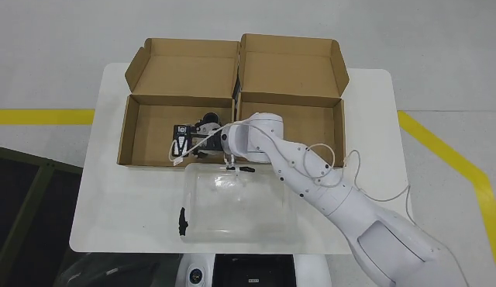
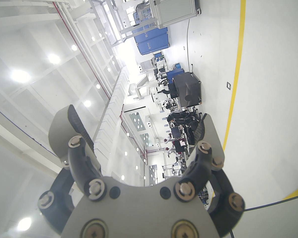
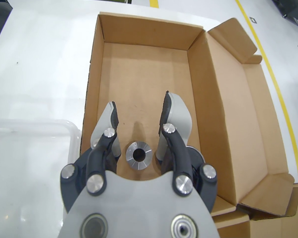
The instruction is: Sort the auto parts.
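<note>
My right gripper (image 3: 140,101) hangs open over the left cardboard box (image 3: 149,33), nothing between its fingers. In the top view the right gripper (image 1: 180,141) is over the middle of that left box (image 1: 143,136). A silver metal ring with a dark bore (image 3: 138,155) lies on the box floor, below the gap at the base of the fingers. The rim of a second round grey piece (image 3: 197,152) peeks out behind one finger. My left gripper (image 2: 139,113) is open and points away from the table toward the hall.
A second open cardboard box (image 1: 310,124) stands to the right of the first. A clear plastic container (image 1: 240,205) sits in front of the boxes, with a small black part (image 1: 183,222) at its left edge. Bare white table (image 1: 101,202) surrounds them.
</note>
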Controlling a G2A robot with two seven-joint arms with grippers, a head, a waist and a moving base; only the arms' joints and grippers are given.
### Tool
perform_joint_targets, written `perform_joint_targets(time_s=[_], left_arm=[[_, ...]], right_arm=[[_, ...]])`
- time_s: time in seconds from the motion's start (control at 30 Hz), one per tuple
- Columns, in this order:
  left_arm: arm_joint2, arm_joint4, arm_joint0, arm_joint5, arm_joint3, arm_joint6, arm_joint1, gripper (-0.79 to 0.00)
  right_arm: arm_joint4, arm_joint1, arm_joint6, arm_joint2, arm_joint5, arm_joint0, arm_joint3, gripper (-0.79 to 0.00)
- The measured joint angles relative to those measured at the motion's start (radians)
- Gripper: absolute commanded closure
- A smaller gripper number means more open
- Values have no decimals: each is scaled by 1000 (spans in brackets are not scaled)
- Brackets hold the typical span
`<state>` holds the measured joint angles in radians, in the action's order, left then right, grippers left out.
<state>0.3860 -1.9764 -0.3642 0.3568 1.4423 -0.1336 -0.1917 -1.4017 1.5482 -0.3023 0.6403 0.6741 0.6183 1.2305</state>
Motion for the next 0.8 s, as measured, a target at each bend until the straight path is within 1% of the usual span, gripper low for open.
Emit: perform_joint_targets(time_s=[0.23, 0.33, 0.37, 0.47, 0.6, 0.7, 0.73, 0.77, 0.8], left_arm=[[0, 0, 0, 0, 0, 0, 0, -785], [0, 0, 0, 0, 0, 0, 0, -785], [0, 0, 0, 0, 0, 0, 0, -785], [0, 0, 0, 0, 0, 0, 0, -785], [0, 0, 0, 0, 0, 0, 0, -785], [0, 0, 0, 0, 0, 0, 0, -785], [0, 0, 0, 0, 0, 0, 0, -785], [0, 0, 0, 0, 0, 0, 0, -785], [0, 0, 0, 0, 0, 0, 0, -785]], right_arm=[[-52, -42, -5, 85, 41, 78, 169, -382], [-70, -67, -13, 139, 64, 137, 260, -397], [-72, -77, -12, 163, 71, 164, 295, -425], [-83, -100, -12, 226, 78, 233, 373, -459], [-96, -127, 1, 312, 73, 326, 457, -471], [-110, -147, 18, 377, 67, 406, 528, -526], [-115, -152, 22, 395, 68, 431, 550, -566], [-119, -160, 30, 418, 71, 464, 579, -653], [-124, -165, 33, 436, 72, 488, 600, -702]])
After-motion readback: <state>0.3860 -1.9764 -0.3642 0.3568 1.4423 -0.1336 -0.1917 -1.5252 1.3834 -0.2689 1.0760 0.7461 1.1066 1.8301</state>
